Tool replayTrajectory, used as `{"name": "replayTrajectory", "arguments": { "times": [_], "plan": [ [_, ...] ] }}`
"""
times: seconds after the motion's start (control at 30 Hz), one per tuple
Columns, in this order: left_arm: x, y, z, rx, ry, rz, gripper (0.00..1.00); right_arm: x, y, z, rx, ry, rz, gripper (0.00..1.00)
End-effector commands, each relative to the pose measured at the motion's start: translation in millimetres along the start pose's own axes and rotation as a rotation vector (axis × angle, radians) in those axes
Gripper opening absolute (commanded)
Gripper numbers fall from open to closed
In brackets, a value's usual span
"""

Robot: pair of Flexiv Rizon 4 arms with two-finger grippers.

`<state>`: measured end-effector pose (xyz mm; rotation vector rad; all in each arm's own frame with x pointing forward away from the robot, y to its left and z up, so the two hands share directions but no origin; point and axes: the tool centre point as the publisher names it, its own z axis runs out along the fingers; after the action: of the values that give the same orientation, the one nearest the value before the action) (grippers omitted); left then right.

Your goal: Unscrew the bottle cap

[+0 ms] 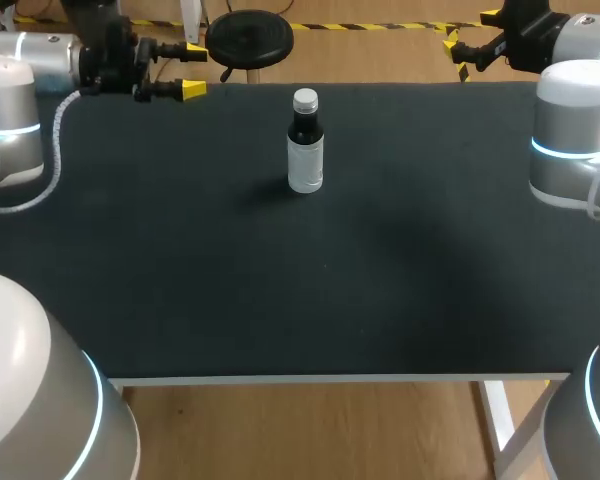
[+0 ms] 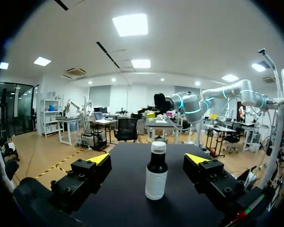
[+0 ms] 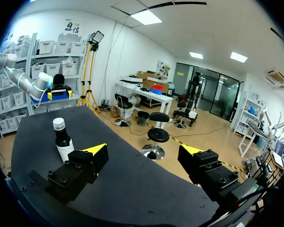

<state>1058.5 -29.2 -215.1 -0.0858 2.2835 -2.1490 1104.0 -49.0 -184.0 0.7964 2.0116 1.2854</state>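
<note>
The left jaws, on my left arm (image 1: 40, 60) at the far left corner of the table (image 1: 180, 290), are spread wide and hold nothing. They point along the far edge toward the middle. In that arm's wrist view the bottle (image 2: 155, 175) stands upright ahead of them, lined up with the gap and touching neither side. It stands alone near the middle of the table's far half. Its white cap (image 1: 305, 100) seems fully screwed on, though the thread is too small to read. The right jaws, on my right arm (image 1: 580, 40) off the far right corner, are also wide and empty, with the bottle off to one side. I judge that no step has begun, so the approach comes first. Next, one pair should clamp the body low while the other closes on the cap and turns it.
</note>
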Motion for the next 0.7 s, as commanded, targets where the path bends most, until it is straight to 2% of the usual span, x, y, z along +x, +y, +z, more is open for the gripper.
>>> {"name": "replayTrajectory", "arguments": {
  "times": [0.03, 0.1, 0.3, 0.7],
  "plan": [
    [-1.7, 0.5, 0, 0.001, 0.005, -0.001, 1.00, 0, -1, 0, -0.002, 0.002, 0.000, 1.00],
    [3.3, 5.4, 10, -0.009, 0.025, 0.017, 1.00, 0, -1, 0, -0.002, 0.002, 0.000, 1.00],
    [12.1, 24.7, 39, 0.042, 0.081, 0.056, 1.00, 0, -1, 0, -0.002, 0.002, 0.000, 1.00],
    [18.9, 51.2, 93, 0.082, 0.177, 0.049, 1.00, 0, -1, 0, -0.002, 0.002, 0.000, 1.00]
  ]
}}
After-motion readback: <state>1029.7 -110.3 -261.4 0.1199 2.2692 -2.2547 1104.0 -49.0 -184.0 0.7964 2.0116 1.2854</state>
